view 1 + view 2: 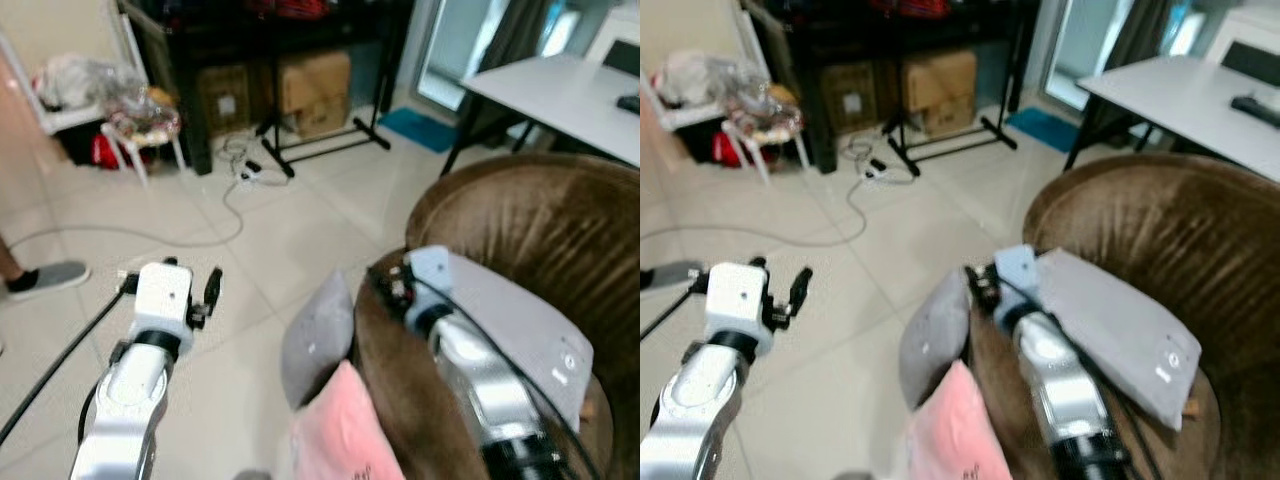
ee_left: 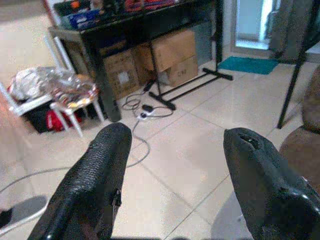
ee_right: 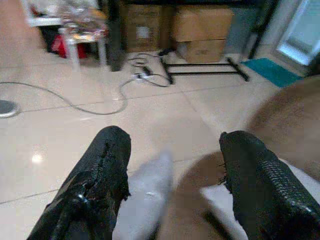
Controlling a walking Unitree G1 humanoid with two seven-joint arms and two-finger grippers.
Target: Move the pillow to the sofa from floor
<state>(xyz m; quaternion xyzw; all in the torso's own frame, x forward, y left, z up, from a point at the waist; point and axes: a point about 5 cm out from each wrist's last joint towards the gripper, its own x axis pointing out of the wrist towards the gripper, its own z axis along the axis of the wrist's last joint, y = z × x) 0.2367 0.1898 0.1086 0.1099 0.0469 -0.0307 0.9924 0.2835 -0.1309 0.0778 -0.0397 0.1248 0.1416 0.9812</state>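
Observation:
A grey pillow (image 1: pixel 318 338) stands on the floor, leaning against the outer side of the brown sofa (image 1: pixel 560 230). A pink pillow (image 1: pixel 340 435) lies just in front of it. A second grey pillow (image 1: pixel 520 320) lies flat on the sofa seat. My right gripper (image 1: pixel 385 282) hovers over the sofa's rim, open, high above and short of the leaning grey pillow (image 3: pixel 147 192), with nothing between its fingers (image 3: pixel 102 170). My left gripper (image 1: pixel 170 272) is raised over the bare floor to the left of the pillows, open and empty, its fingers (image 2: pixel 100 170) pointing across the room.
A black table with cardboard boxes (image 1: pixel 315 90) under it stands at the back, with a black stand and a cable (image 1: pixel 200 235) trailing over the tiles. A white stool (image 1: pixel 140 125) holds bags. A white table (image 1: pixel 560 90) is behind the sofa. A person's shoe (image 1: pixel 45 278) is at far left.

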